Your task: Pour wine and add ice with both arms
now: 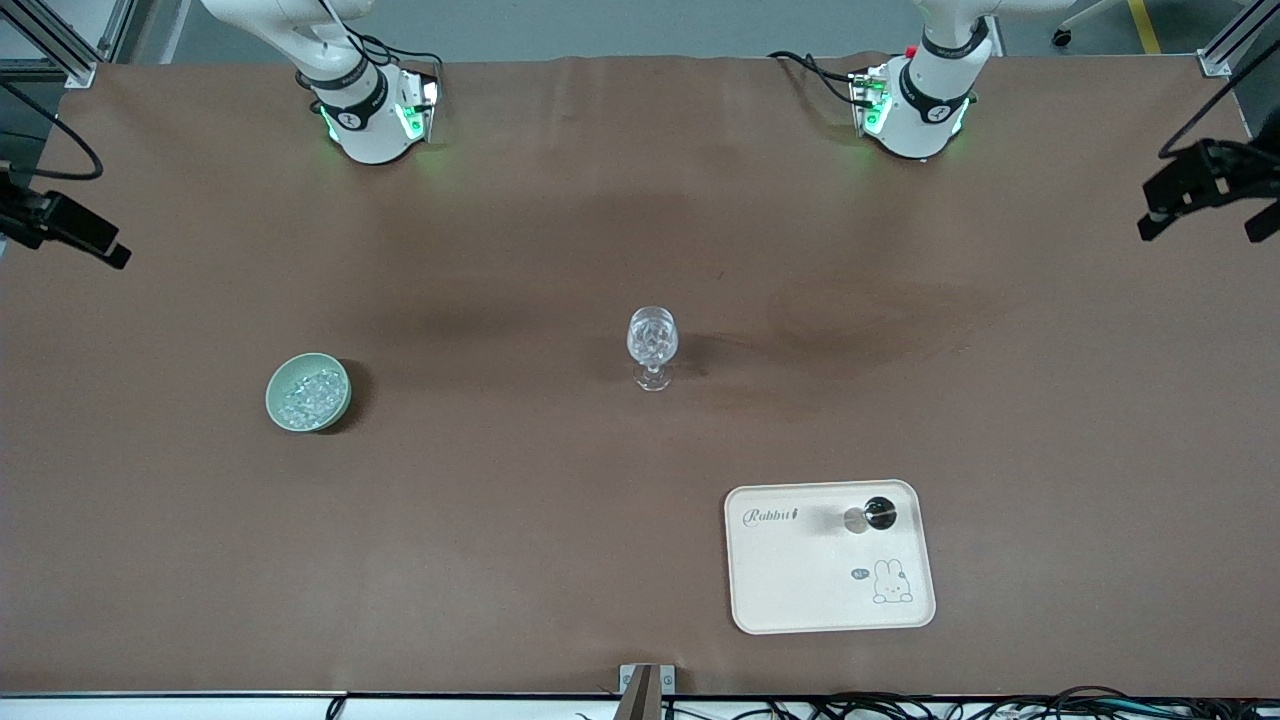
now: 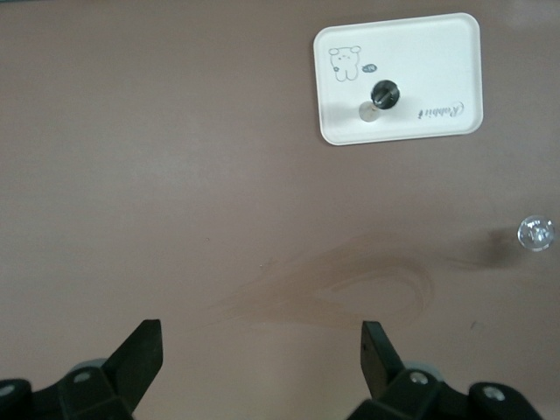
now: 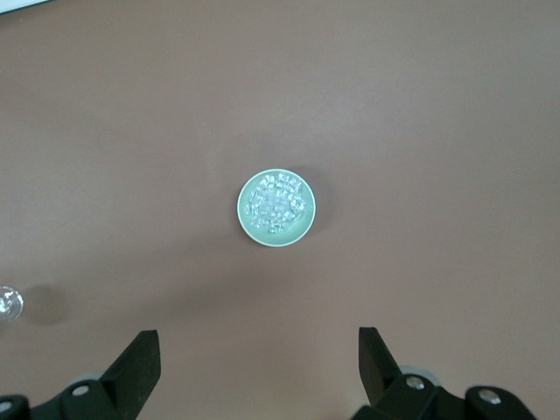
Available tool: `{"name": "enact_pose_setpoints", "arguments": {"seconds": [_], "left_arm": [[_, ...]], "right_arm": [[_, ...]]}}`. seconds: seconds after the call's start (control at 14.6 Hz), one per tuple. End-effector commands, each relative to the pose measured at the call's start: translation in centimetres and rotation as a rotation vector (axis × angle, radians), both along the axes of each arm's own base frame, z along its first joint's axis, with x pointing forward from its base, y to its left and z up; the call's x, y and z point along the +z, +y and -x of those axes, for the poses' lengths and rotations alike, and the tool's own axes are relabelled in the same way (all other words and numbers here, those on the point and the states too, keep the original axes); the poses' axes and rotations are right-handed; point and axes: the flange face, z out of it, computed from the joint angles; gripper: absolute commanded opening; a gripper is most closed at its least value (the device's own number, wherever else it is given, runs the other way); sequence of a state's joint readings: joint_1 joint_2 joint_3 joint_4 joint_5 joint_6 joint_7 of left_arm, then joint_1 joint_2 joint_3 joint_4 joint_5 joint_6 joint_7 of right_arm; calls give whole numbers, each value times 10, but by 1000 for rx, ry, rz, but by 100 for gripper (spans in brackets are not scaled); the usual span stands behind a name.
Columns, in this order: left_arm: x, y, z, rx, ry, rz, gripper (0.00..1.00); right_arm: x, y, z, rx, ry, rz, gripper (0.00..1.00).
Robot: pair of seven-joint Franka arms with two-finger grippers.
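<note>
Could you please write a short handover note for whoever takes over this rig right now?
Left gripper: open, holding nothing, high over bare table toward the left arm's end.
Right gripper: open, holding nothing, high above the table, with the bowl in its view.
Jigger: upright on the cream rabbit tray, nearest the front camera.
Ice: all in the pale green bowl, toward the right arm's end.
Stemmed glass: upright mid-table, looks empty.
Done: nothing yet.
Left: pick up the jigger, pour into the glass, then add ice.
</note>
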State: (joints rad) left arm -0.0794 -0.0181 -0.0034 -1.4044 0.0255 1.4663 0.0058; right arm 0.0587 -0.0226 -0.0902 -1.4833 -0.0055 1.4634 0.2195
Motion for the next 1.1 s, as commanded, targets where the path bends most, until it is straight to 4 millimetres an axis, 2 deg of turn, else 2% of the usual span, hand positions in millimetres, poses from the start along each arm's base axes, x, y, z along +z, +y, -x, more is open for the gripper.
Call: {"name": "enact_pose_setpoints", "arguments": {"seconds": [0.0,0.41,0.68,1.03], "left_arm": [[-8,4,8,-47,19,18,100],[-12,-2,4,-40,22,60,100],[-27,-3,-8,-35,43,40,100],[-28,1,-9,64,37,40,100]], "right_arm": [[2,-7,1,-14,12,-5,100],[0,-6,-1,-13,9,0,100],[0,-2,-1,-8,12,0,100],[1,-1,-1,-7,4,-1,100]]}}
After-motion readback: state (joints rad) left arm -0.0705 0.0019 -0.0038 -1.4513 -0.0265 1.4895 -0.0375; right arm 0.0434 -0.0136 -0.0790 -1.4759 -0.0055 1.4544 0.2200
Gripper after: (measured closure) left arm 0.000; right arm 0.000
